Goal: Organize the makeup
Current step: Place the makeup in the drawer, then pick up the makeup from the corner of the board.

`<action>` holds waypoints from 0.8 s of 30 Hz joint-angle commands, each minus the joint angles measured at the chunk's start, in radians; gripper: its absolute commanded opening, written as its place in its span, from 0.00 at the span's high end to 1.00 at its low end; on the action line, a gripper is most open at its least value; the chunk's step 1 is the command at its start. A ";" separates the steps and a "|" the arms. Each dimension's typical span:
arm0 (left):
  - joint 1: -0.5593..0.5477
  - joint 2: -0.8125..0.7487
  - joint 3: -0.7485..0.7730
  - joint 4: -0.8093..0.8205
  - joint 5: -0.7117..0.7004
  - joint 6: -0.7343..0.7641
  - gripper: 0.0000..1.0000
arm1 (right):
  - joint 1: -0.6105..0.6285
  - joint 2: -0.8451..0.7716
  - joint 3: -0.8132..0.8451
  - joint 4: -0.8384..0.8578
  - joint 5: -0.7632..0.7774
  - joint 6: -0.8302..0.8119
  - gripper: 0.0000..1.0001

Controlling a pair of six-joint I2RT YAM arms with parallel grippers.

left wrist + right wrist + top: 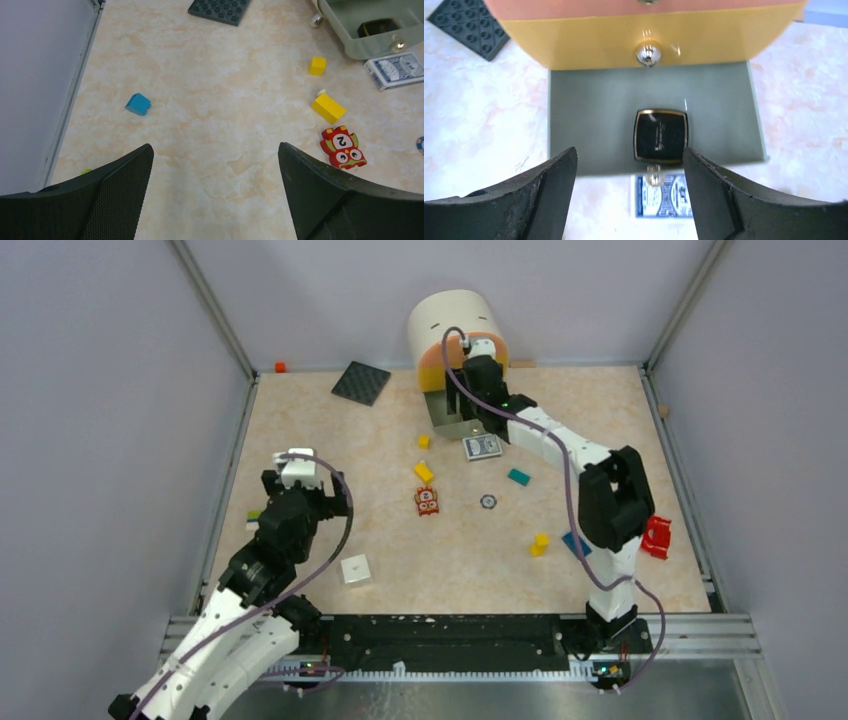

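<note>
The left gripper [215, 147] hangs above the table [600, 410] at the near left side. Its jaws are wide apart and nothing is between them; under it there is only bare marble-pattern surface. A white cube [355, 568] lies near this arm, on its right.

A little farther, near the middle of the table, lie a red owl tile [343, 147] and a yellow block [327, 108], close to each other but not touching. A teal block [518, 477] lies more to the right.

Behind them a blue-backed deck of cards [664, 197] lies flat, just in front of an open grey-green drawer [589, 115]. The right arm reaches far over the table to this drawer, and the right gripper [629, 150] hangs over its front part. Its jaws are apart and hold nothing.

The black square compact [660, 136] lies flat on the drawer floor, near the front wall. In the wrist view it appears between the two fingers but below them, and I cannot tell whether a finger touches it.

The drawer belongs to a small rounded cabinet [455, 320] with yellow and pink fronts at the far edge. Left of the cabinet, a dark studded baseplate [361, 382] lies flat on the table.
</note>
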 commanded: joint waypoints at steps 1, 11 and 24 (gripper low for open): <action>0.005 0.191 0.107 -0.135 0.024 -0.179 0.01 | -0.001 -0.202 -0.105 0.015 -0.046 0.082 0.24; 0.000 0.478 0.169 -0.481 0.082 -0.640 0.01 | 0.010 -0.544 -0.431 -0.245 -0.032 0.305 0.20; -0.003 0.453 -0.056 -0.398 0.196 -0.823 0.01 | 0.010 -0.803 -0.743 -0.229 -0.138 0.373 0.19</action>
